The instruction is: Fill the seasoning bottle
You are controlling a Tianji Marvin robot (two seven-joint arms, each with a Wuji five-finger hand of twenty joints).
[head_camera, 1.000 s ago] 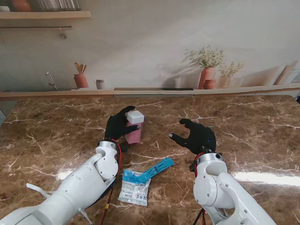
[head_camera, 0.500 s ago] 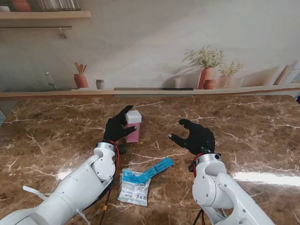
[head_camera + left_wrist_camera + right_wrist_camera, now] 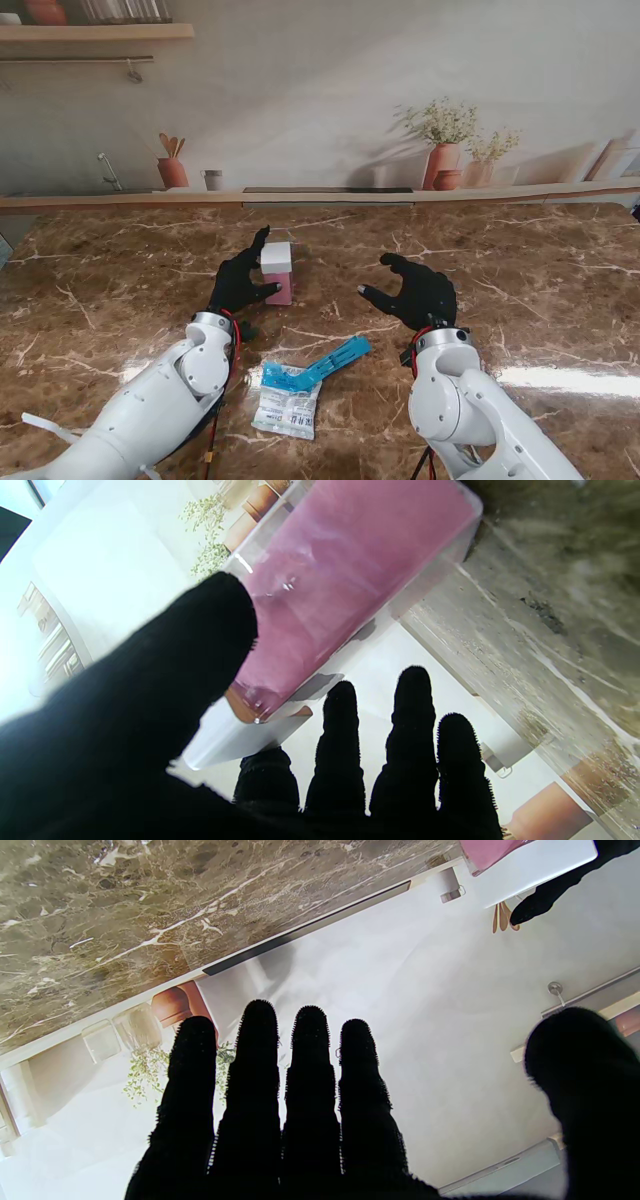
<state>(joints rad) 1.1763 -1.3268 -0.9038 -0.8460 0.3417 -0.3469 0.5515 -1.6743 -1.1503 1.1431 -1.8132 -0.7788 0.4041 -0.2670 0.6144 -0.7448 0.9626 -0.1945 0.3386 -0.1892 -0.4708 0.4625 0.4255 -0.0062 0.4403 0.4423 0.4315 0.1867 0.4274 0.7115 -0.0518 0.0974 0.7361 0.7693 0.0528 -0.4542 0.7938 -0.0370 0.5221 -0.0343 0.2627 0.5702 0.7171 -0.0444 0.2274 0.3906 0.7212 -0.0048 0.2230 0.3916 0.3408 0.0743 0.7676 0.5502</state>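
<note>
Since a second ago my left hand [image 3: 238, 283] has slid left, letting go of the seasoning bottle [image 3: 277, 272], upright on the marble table [image 3: 560, 300]. My right hand [image 3: 420, 291] hovers spread, holding nothing.

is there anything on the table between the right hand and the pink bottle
Nothing visible. In the stand view only bare marble lies between the open right hand and the seasoning bottle, which the left hand flanks on its far side. The refill packet lies nearer to me, off that line.
</note>
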